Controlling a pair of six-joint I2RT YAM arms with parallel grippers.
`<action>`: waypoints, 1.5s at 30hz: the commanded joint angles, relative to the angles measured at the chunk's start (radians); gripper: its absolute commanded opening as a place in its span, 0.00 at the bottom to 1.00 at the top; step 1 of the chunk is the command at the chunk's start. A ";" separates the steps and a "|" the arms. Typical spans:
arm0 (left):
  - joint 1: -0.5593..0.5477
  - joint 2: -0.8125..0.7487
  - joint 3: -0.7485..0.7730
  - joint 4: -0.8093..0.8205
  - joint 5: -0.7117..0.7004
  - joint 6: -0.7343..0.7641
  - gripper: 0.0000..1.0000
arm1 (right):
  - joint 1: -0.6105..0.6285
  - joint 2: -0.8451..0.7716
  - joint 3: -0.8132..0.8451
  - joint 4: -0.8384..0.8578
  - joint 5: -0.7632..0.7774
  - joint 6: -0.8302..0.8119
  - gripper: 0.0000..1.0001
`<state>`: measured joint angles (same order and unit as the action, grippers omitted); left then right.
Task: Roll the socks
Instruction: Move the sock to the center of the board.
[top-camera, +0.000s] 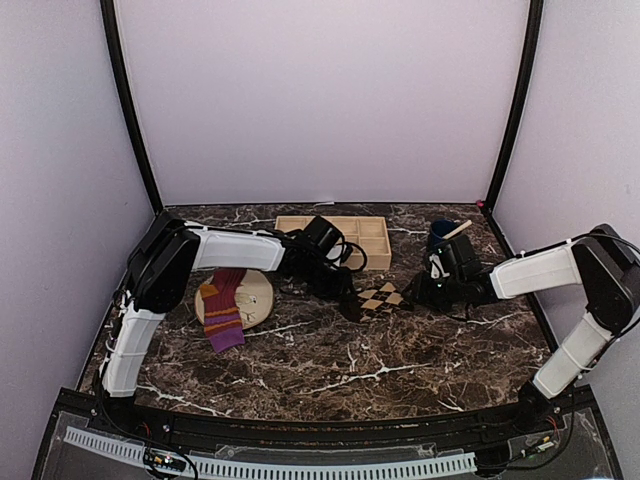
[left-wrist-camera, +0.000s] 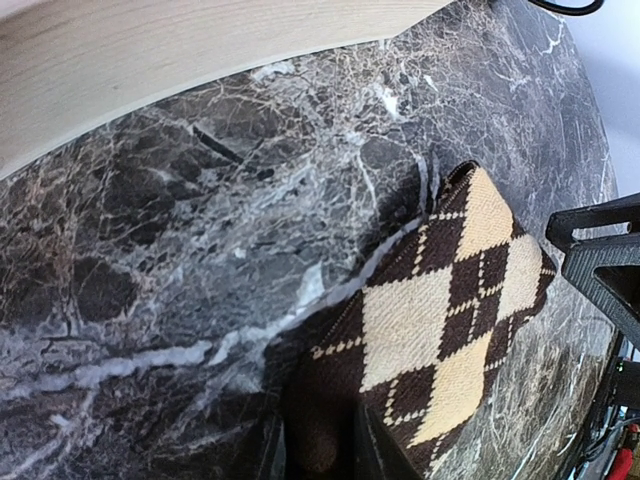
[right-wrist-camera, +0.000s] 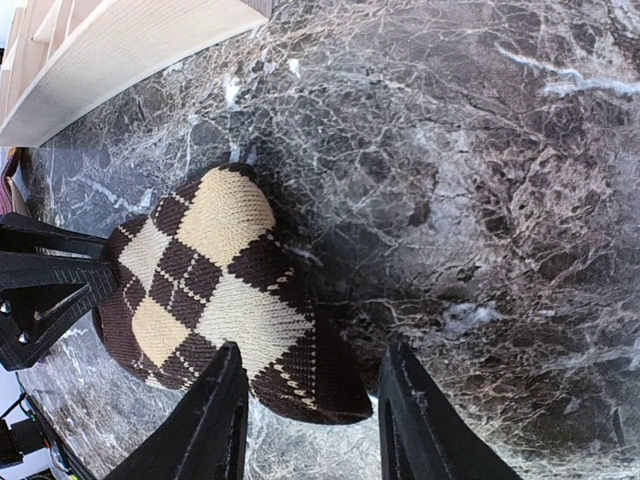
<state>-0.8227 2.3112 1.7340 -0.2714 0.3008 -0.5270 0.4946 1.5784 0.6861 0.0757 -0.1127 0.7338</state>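
Closing on the dark end of the argyle sock (left-wrist-camera: 450, 300) between its fingers is the left gripper (left-wrist-camera: 318, 445). The right gripper (right-wrist-camera: 310, 400) stands spread, straddling the opposite end and gripping nothing. Well off the left gripper's outer side, the purple striped sock (top-camera: 222, 312) drapes over the round plate (top-camera: 258, 295).

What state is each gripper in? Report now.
Left gripper: closing on the argyle sock.
Right gripper: open, straddling that sock's end.

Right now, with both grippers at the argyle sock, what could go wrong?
1. The left gripper is closing on only the dark end of the argyle sock; it may slip out.
2. The open right gripper straddles just the sock's edge; closing could miss.
3. Both grippers crowd one sock and might collide.
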 joint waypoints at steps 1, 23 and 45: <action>-0.006 -0.035 0.020 -0.041 -0.036 0.015 0.25 | -0.007 0.008 0.001 0.037 -0.002 -0.013 0.41; -0.034 -0.084 0.063 -0.065 -0.080 0.028 0.18 | -0.007 0.008 -0.009 0.047 0.000 -0.016 0.42; -0.071 -0.141 0.076 -0.161 -0.109 0.002 0.11 | -0.008 -0.001 -0.019 0.052 0.004 -0.036 0.42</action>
<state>-0.8803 2.2673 1.7855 -0.3759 0.2001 -0.5110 0.4946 1.5784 0.6800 0.0910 -0.1123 0.7242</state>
